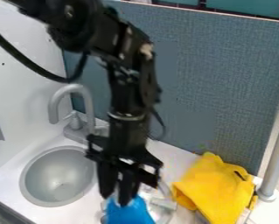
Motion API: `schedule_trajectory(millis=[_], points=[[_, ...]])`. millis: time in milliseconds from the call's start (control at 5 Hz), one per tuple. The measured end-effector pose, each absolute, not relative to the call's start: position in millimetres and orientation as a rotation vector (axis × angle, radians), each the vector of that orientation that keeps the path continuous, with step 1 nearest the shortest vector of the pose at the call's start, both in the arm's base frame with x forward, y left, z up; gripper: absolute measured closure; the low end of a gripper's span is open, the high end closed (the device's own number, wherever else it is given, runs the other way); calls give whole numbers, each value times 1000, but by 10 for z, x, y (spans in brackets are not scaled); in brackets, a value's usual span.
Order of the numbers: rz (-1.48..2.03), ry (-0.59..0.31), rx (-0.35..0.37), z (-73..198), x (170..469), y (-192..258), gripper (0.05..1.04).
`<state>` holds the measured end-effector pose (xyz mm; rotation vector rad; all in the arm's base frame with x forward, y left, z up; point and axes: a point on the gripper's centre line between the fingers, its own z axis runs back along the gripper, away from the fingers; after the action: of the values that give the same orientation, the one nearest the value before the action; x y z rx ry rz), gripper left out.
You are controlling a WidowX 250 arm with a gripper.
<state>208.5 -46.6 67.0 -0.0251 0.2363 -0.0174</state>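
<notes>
Cloth (130, 213), blue and likely soft, light and best pinched by its upper edge, sits right at the tool (116, 199), clenched or released I cannot tell, over 1 shiny dish (163, 213) beside the sink (57, 175).

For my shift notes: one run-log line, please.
gripper: at blue object | grasp: unclear | image left: sink | image right: yellow cloth
</notes>
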Motion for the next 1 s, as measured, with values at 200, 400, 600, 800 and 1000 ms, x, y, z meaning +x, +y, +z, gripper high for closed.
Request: schedule_trajectory(millis=[200, 400, 600, 800, 1000], points=[[124, 285, 36, 759, 2011, -103, 695], [228, 323, 68, 780, 1947, 138, 695], [305, 314, 91, 716, 1899, 406, 695], [300, 293, 107, 509, 1942, 526, 695], [260, 247, 101, 342, 2055, 552, 695]])
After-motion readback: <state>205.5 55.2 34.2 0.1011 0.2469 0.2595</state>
